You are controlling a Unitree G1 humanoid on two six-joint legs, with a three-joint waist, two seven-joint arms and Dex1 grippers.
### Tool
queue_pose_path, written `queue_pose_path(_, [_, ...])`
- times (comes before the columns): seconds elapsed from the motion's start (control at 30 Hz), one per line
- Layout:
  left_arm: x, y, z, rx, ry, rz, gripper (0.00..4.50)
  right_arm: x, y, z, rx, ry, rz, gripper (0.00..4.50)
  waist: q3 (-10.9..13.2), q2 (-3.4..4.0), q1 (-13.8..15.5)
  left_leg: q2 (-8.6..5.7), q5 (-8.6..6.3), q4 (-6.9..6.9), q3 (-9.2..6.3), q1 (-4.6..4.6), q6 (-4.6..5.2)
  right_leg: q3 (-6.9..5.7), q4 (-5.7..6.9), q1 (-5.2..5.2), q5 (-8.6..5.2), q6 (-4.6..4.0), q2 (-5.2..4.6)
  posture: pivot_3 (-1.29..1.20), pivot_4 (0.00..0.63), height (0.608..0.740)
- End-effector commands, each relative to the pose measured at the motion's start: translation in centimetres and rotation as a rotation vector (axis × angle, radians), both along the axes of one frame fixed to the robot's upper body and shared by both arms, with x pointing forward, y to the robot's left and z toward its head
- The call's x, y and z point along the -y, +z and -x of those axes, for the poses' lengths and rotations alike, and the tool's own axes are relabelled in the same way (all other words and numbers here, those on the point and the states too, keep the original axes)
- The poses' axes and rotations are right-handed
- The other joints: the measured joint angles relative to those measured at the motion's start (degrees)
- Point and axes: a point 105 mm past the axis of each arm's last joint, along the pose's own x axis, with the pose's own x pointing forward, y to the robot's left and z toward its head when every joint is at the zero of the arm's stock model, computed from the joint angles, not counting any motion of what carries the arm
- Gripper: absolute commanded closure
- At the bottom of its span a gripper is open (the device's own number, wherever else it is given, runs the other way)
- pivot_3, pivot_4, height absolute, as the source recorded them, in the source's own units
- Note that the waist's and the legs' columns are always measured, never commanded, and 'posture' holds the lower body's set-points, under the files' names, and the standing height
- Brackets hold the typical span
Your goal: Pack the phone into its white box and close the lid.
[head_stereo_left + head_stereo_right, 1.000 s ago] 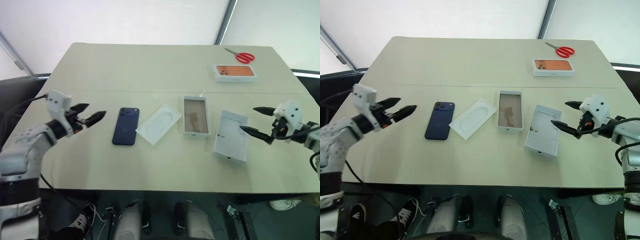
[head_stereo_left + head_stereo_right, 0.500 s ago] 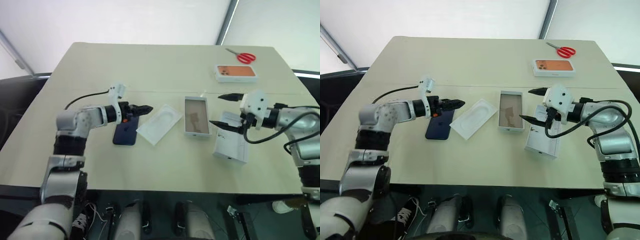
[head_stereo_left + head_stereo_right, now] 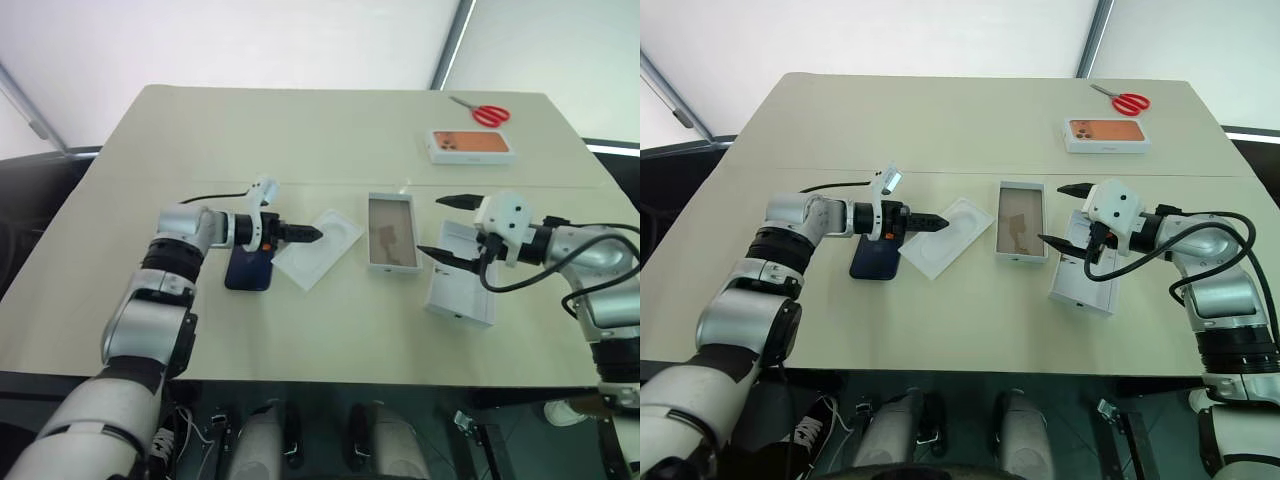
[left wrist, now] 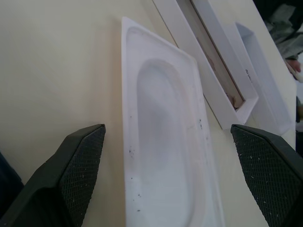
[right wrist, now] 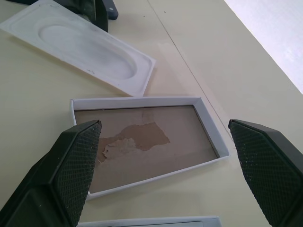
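Dark blue and slim, the phone is seen lying flat on the table, back up. It is partly hidden under the left gripper. That gripper's two black fingers are spread wide apart and nothing is held. They point over the thin white insert, which lies just beside the phone. Next comes the white box, open, with its brown floor showing. The lid lies past it, inside up. The right gripper hangs between box and lid, fingers wide apart and empty.

The phone is judged to be stiff, smooth and slippery, a bit heavy for its size, and easily scratched or cracked. It should best be pinched across its two long edges, near the middle, so it does not tip. The box and lid are judged to be light cardboard, easily pushed away.
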Motion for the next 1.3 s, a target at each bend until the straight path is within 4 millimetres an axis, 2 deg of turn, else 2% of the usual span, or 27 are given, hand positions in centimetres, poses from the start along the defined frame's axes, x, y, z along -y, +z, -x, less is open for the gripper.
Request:
queue_pose_path(0.03, [1.1, 0.7, -0.3, 0.026, -0.044, -0.002, 0.05, -0.3, 1.3, 0.1, 0.066, 0.004, -0.008, 0.00, 0.00, 0.00, -0.02, 0.00, 0.00, 0.00, 0.01, 0.00, 0.00, 0.00, 0.00, 0.00, 0.00, 0.00, 0.00, 0.00, 0.150, 0.738])
queue_pose_path(0.2, [1.9, 0.5, 0.4, -0.030, -0.099, 0.044, 0.05, -0.5, 1.5, 0.2, 0.078, 0.005, -0.013, 0.00, 0.00, 0.00, -0.19, 0.01, 0.00, 0.00, 0.00, 0.00, 0.00, 0.00, 0.02, -0.02, 0.00, 0.00, 0.00, 0.00, 0.150, 0.738])
queue_pose_path(0.3, [2.0, 0.3, 0.3, -0.040, -0.078, 0.057, 0.84, -0.5, 1.6, 0.2, 0.083, 0.002, -0.012, 0.00, 0.00, 0.00, -0.09, 0.00, 0.00, 0.01, 0.00, 0.00, 0.00, 0.00, 0.03, -0.02, 0.00, 0.00, -0.01, 0.00, 0.150, 0.738])
queue_pose_path(0.53, [1.5, 0.2, 0.4, -0.040, -0.066, 0.070, 4.47, -0.5, 1.5, 0.2, 0.085, -0.001, -0.010, 0.00, 0.00, -0.01, -0.15, 0.00, 0.00, 0.01, -0.01, -0.01, 0.01, 0.01, 0.04, -0.02, 0.00, 0.00, -0.01, 0.00, 0.150, 0.738])
queue_pose_path(0.8, [-0.2, -0.6, 0.5, -0.077, -0.005, 0.079, 4.47, -0.8, 1.8, -0.1, 0.091, 0.002, -0.013, 0.00, 0.00, -0.01, -0.20, 0.01, 0.00, 0.01, -0.01, 0.00, 0.01, 0.01, 0.05, -0.02, 0.00, 0.00, -0.01, 0.00, 0.150, 0.738])
queue_pose_path(1.03, [-1.1, 1.2, 0.0, -0.076, 0.093, 0.203, 4.47, -1.6, 1.7, 0.1, 0.065, 0.019, -0.052, 0.00, 0.00, -0.01, -0.19, 0.01, 0.00, 0.02, -0.02, 0.00, 0.01, 0.02, 0.07, -0.02, 0.00, 0.00, -0.02, 0.00, 0.150, 0.738])
queue_pose_path(1.07, [-1.3, 1.7, -0.2, -0.069, 0.120, 0.229, 4.47, -2.2, 1.4, 0.4, 0.040, 0.037, -0.069, 0.00, 0.00, -0.01, -0.20, 0.01, 0.00, 0.02, -0.02, 0.00, 0.01, 0.02, 0.08, -0.02, 0.00, 0.00, -0.02, 0.00, 0.150, 0.738])
queue_pose_path(1.2, [-2.3, 3.6, -1.3, -0.048, 0.250, 0.339, 4.47, -4.9, -2.6, 1.8, -0.113, 0.131, -0.011, 0.00, 0.00, -0.01, -0.17, 0.02, 0.00, 0.03, -0.06, 0.00, 0.01, 0.02, 0.13, -0.02, 0.00, 0.00, -0.03, 0.00, 0.150, 0.738])
queue_pose_path(1.3, [-2.7, 4.0, -1.4, -0.010, 0.310, 0.337, 4.47, -5.0, -4.6, 1.6, -0.148, 0.139, 0.083, 0.00, 0.00, -0.01, -0.10, -0.04, 0.00, 0.04, -0.06, -0.01, 0.01, 0.02, 0.14, -0.01, 0.00, 0.00, -0.07, 0.00, 0.150, 0.738])
